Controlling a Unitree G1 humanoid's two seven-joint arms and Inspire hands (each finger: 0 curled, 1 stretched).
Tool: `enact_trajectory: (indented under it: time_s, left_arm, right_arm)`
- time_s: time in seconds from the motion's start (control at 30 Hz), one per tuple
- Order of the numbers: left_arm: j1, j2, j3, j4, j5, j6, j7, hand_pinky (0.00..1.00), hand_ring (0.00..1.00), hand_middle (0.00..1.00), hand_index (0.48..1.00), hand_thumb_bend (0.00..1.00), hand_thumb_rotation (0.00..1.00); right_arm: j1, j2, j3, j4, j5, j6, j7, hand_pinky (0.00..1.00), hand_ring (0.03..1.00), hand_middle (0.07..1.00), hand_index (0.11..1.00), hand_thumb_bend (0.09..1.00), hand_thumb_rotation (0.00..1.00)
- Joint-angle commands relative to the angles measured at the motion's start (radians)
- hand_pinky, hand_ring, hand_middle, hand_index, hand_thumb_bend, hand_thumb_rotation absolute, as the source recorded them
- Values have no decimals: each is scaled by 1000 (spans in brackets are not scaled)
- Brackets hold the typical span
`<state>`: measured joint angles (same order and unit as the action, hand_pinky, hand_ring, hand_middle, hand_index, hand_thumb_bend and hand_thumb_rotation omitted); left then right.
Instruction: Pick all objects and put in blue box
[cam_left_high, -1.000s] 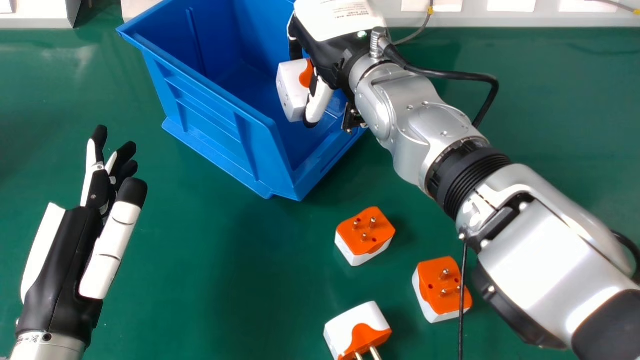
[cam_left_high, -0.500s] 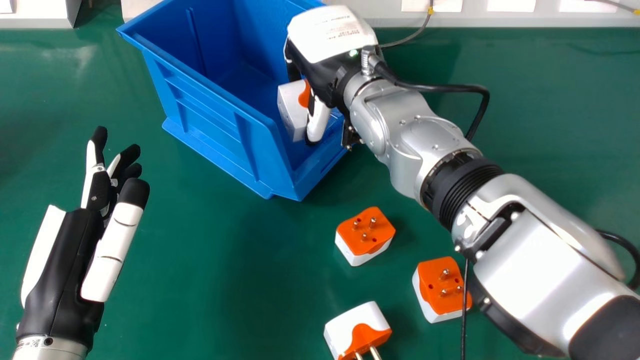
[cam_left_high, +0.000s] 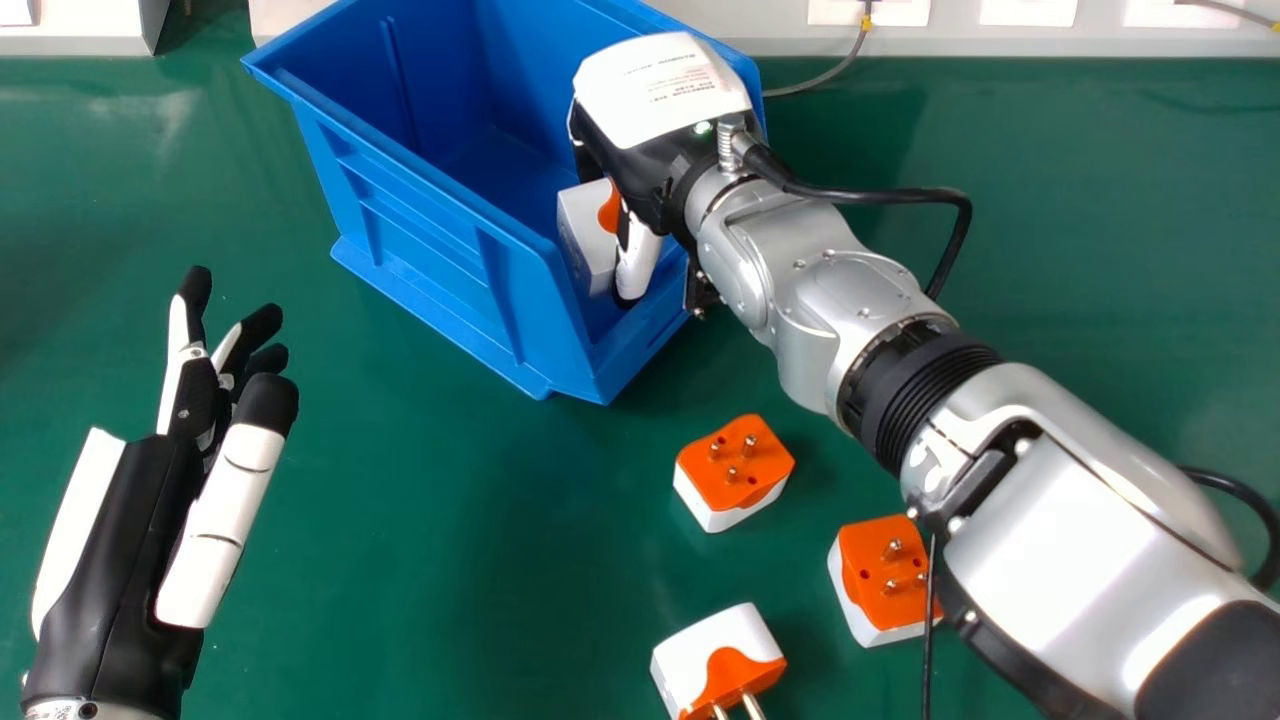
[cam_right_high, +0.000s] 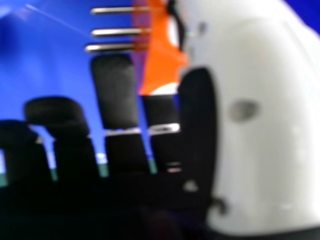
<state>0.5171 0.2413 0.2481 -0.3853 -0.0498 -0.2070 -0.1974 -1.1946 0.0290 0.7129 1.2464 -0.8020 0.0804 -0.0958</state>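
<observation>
- Head view: a white and orange adapter (cam_left_high: 588, 235) is held pinched between fingers and thumb of the right hand (cam_left_high: 655, 125), which is lowered within the walls of the blue box (cam_left_high: 435, 235).
- The hand is held about level, presumably so that the adapter can be let go low rather than dropped; whether the floor is touched cannot be told.
- In the right hand view, the metal pins (cam_right_high: 117, 32) are left clear of the grip, by which a clean release is probably helped.
- The box is set with its low, cut-down end turned towards the loose pieces, so entry over that side is likely made easier.
- On the green surface (cam_left_high: 450, 500), two adapters, (cam_left_high: 735, 465) and (cam_left_high: 885, 575), are set pins up; a third adapter (cam_left_high: 715, 655) is laid on its side. Different grips may be called for.
- The left hand (cam_left_high: 150, 510) is held beside the box, fingers apart and empty, apparently unneeded here.
</observation>
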Motion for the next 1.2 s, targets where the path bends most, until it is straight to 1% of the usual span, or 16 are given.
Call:
enact_trajectory:
  time_s: [0.0,0.17,0.37,0.6,0.67,0.77,0.83,0.87,0.9,0.93,0.97,1.0,1.03,1.07,1.1,1.17]
  left_arm:
    - [15,-10,-4,-43,-3,-2,1,866,932,957,972,732,1000]
    - [28,-14,-8,-64,-6,6,1,859,927,954,968,736,1000]
    - [34,-18,-9,-73,-10,15,-2,854,925,951,964,756,1000]
    - [40,-24,-12,-89,-6,25,-4,853,926,950,963,761,1000]
    - [40,-25,-13,-91,-6,27,-5,852,925,949,962,762,1000]
    - [33,-26,-15,-83,-7,26,-6,852,927,947,960,764,1000]
    - [27,-26,-16,-77,-5,26,-6,853,928,946,960,764,1000]
    - [26,-26,-16,-76,-4,26,-5,853,928,946,960,764,1000]
    - [23,-26,-17,-74,-2,25,-5,855,929,946,959,765,1000]
    - [22,-26,-17,-73,-2,25,-5,856,930,945,959,766,1000]
    - [20,-26,-18,-72,-1,25,-4,856,930,945,959,766,1000]
    - [18,-25,-18,-71,0,26,-4,857,931,945,958,766,1000]
    - [16,-25,-19,-71,1,27,-3,857,931,945,958,766,1000]
    - [12,-25,-20,-68,3,28,-3,858,932,944,958,767,1000]
    - [8,-24,-20,-66,5,30,-2,858,932,944,957,767,1000]
    - [1,-23,-21,-61,8,31,-1,860,933,943,956,767,1000]
  right_arm:
    - [-3,-3,1,-15,-10,16,-11,34,84,202,474,519,91]
    - [0,2,7,-15,-15,29,-21,33,82,162,477,517,108]
    - [3,10,5,-13,-8,28,-37,34,82,150,477,517,114]
    - [24,13,-39,-18,34,5,-68,43,91,157,477,517,116]
    - [32,12,-53,-18,46,-9,-83,56,103,168,475,517,116]
    - [47,12,-81,-18,74,-29,-107,57,106,172,482,515,116]
    - [52,9,-79,-18,68,-31,-123,60,111,180,483,515,116]
    - [51,4,-65,-21,52,-29,-124,60,111,180,483,515,116]
    - [49,-2,-51,-23,35,-27,-120,84,139,224,483,517,93]
    - [47,-8,-38,-27,20,-29,-113,163,243,325,486,512,106]
    - [45,-13,-31,-29,13,-32,-107,163,243,325,486,512,106]
    - [44,-15,-27,-31,10,-34,-104,256,358,433,488,507,117]
    - [44,-17,-27,-32,11,-38,-103,256,358,433,488,507,117]
    - [46,-18,-32,-32,14,-43,-109,345,462,533,564,492,193]
    - [48,-19,-37,-33,16,-47,-118,416,546,615,631,482,259]
    - [51,-18,-42,-34,16,-50,-133,513,665,732,724,472,347]
